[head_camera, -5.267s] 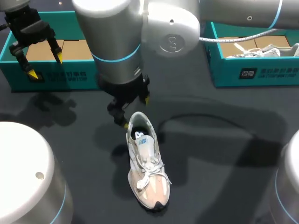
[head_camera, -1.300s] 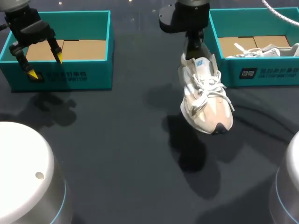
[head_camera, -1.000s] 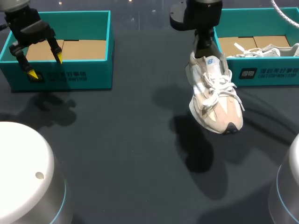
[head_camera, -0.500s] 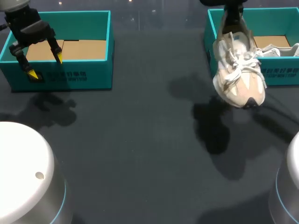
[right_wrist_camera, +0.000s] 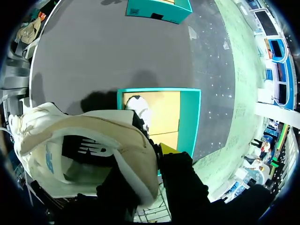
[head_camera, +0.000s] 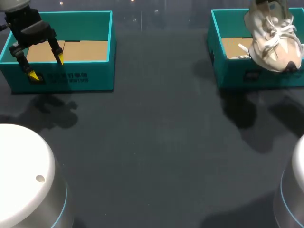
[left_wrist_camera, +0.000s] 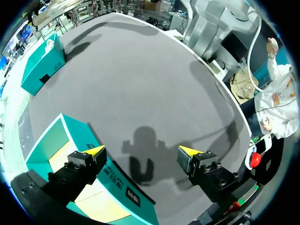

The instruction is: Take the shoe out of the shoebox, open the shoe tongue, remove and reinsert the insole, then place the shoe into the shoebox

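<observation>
Our dark desk (head_camera: 156, 142) carries two teal boxes. Above the right shoebox (head_camera: 237, 78) hangs the shoe (head_camera: 273, 42), its heel collar pinched between the fingers of our right gripper (right_wrist_camera: 152, 152). Our left gripper (left_wrist_camera: 141, 151) hovers, spread wide and empty, over the left shoebox (head_camera: 90, 71).

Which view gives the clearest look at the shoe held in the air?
The head view: most of the shoe shows, laces and toe, hanging over the right shoebox. The right wrist view shows only its heel and opening up close. In the left wrist view it is too small to make out.
</observation>
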